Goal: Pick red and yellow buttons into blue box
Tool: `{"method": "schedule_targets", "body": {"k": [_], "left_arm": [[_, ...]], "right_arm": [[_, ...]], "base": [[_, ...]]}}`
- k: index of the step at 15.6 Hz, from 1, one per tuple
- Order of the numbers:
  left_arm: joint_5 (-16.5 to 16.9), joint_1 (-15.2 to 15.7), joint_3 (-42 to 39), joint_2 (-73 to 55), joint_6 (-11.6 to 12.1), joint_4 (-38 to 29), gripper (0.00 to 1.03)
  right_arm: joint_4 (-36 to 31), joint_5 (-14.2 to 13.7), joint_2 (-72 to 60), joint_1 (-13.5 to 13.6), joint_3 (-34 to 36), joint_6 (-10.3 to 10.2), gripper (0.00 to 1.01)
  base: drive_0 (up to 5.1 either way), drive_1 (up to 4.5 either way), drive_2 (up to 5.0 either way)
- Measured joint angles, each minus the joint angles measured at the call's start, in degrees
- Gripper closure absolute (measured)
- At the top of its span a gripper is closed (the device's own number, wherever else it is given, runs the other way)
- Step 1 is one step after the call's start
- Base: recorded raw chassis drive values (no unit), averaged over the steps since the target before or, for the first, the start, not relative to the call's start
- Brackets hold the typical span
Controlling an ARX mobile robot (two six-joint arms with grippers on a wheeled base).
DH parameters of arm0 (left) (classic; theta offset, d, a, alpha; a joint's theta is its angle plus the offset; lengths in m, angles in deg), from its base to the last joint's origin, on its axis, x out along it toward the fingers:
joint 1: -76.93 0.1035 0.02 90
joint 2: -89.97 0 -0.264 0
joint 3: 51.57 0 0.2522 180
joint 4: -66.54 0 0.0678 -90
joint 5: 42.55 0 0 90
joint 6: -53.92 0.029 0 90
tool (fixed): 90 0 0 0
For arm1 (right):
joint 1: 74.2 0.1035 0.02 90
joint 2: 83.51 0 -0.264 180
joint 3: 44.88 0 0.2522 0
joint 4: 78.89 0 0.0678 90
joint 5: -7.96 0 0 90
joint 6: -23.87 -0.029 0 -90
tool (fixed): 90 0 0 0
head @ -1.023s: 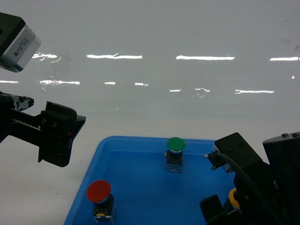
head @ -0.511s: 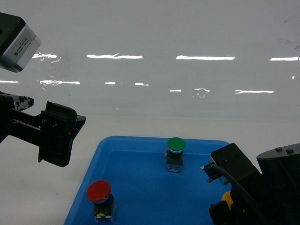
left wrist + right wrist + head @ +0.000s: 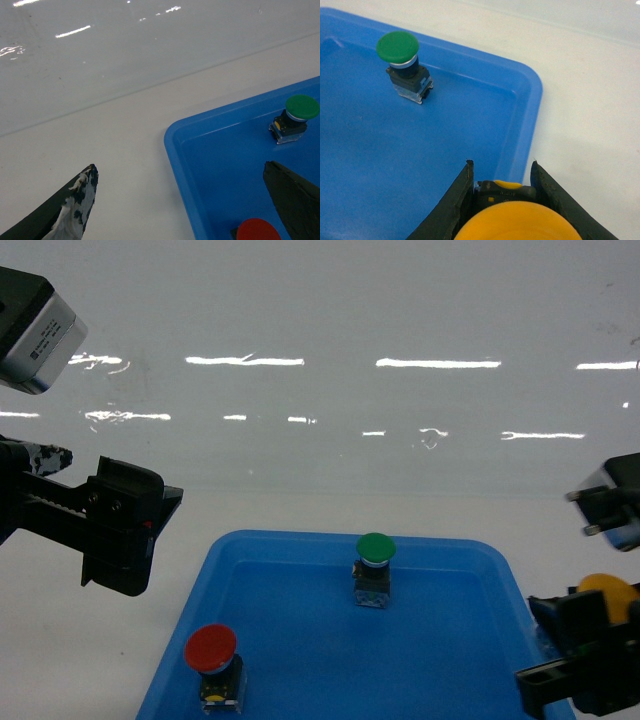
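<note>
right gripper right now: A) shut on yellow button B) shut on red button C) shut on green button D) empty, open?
A: the right gripper is clamped on the yellow button, while the green button and red button stand in the shallow blue tray.

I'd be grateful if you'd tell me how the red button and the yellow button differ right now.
The red button has a red cap; the yellow button has a yellow one. The red button stands upright on the floor of the shallow blue tray, untouched, while the yellow button is clamped between the fingers of the right gripper, over the tray's right rim. The open left gripper hangs near the red button. Both have broad mushroom caps on dark bodies.
</note>
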Motion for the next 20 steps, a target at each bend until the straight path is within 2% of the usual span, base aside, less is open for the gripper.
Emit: {"method": "schedule_targets", "body": {"k": [2, 3, 5, 7, 9, 10, 12, 14, 16, 18, 20], "left_arm": [[0.0, 0.0, 0.0, -0.02, 0.0, 0.0, 0.05], [0.0, 0.0, 0.0, -0.02, 0.0, 0.0, 0.05], [0.0, 0.0, 0.0, -0.02, 0.0, 0.0, 0.05], [0.0, 0.0, 0.0, 0.0, 0.0, 0.02, 0.05], [0.0, 0.0, 0.0, 0.0, 0.0, 0.0, 0.05], [0.02, 0.0, 0.0, 0.0, 0.0, 0.0, 0.05], [0.0, 0.0, 0.0, 0.0, 0.0, 0.0, 0.05], [0.0, 0.0, 0.0, 0.0, 0.0, 0.0, 0.05], [0.0, 0.0, 0.0, 0.0, 0.0, 0.0, 0.05], [-0.04, 0.0, 0.04, 0.0, 0.02, 0.0, 0.05], [-0.04, 0.0, 0.04, 0.0, 0.02, 0.02, 0.05]], "right_arm": [[3.13, 0.9, 12.76, -3.54, 4.35, -3.19, 0.71], [4.37, 0.07, 17.97, -4.81, 5.77, -3.98, 0.71], [8.17, -1.77, 28.41, -6.19, 8.92, -4.76, 0.71], [17.05, -2.32, 42.4, -8.28, 13.53, -5.4, 0.71], [24.0, -2.99, 53.53, -9.31, 16.74, -5.4, 0.71], [24.9, -3.23, 55.76, -9.16, 17.44, -5.4, 0.71], [27.71, -5.11, 60.04, -7.91, 18.64, -5.4, 0.71], [34.77, -6.54, 68.7, -6.12, 20.33, -5.38, 0.71], [38.82, -6.51, 73.57, -7.06, 20.48, -5.29, 0.71], [49.4, -4.39, 84.21, -8.41, 20.48, -4.61, 0.71], [50.82, -3.5, 88.67, -8.7, 20.2, -3.23, 0.71]], "base": [[0.0, 0.0, 0.0], [0.0, 0.0, 0.0], [0.0, 0.0, 0.0], [0.0, 0.0, 0.0], [0.0, 0.0, 0.0], [0.0, 0.0, 0.0], [0.0, 0.0, 0.0], [0.0, 0.0, 0.0], [0.0, 0.0, 0.0], [0.0, 0.0, 0.0], [0.0, 0.0, 0.0]]}}
